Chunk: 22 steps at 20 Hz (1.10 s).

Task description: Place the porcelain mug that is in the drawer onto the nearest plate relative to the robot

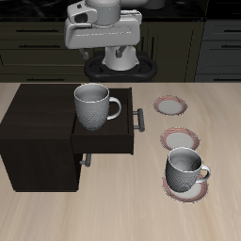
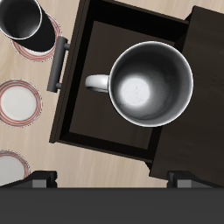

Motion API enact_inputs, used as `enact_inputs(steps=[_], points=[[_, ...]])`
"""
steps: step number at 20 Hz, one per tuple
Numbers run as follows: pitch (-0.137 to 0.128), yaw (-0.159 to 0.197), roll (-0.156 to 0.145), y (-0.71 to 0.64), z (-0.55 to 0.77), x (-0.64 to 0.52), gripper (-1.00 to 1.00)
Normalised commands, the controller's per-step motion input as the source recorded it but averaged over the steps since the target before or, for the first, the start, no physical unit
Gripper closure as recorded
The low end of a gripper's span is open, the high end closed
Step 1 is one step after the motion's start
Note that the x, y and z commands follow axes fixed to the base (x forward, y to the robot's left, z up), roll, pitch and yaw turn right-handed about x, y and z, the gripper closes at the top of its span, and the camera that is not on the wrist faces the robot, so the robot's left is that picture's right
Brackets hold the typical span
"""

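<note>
From the front and above, we see the robot at the back of the counter, its bulky grey head hanging over the back edge. The drawer stands pulled open out of its dark cabinet, the grey bar handle on its front. The porcelain mug sits upright inside the drawer, its loop handle turned toward the drawer front. Beside the drawer three plates lie in a row running from back to front: the plate farthest back, closest to the robot, is bare; the middle plate is bare too; the front plate carries a second mug.

In the wrist view we look straight down into the porcelain mug's pale inside, the mug at the cabinet side of the drawer. The second mug shows past the bar handle, standing on its plate, with the two bare plates further along. Only two dark tips of the jaws show at the frame's edge, set wide apart and holding nothing, clear of the mug.
</note>
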Motion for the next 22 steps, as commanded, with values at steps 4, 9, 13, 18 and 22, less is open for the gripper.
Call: enact_inputs(steps=[4, 9, 13, 18, 22], points=[[-0.017, 0.048, -0.042, -0.26, 0.11, 0.20, -1.00], [-0.024, 0.031, -0.015, -0.08, 0.13, 0.14, -1.00], [-0.038, 0.042, 0.005, 0.02, 0.09, 0.09, -1.00], [0.026, 0.038, 0.026, 0.20, -0.22, 0.17, -1.00], [0.027, 0.034, 0.025, 0.11, -0.32, 0.17, -1.00]])
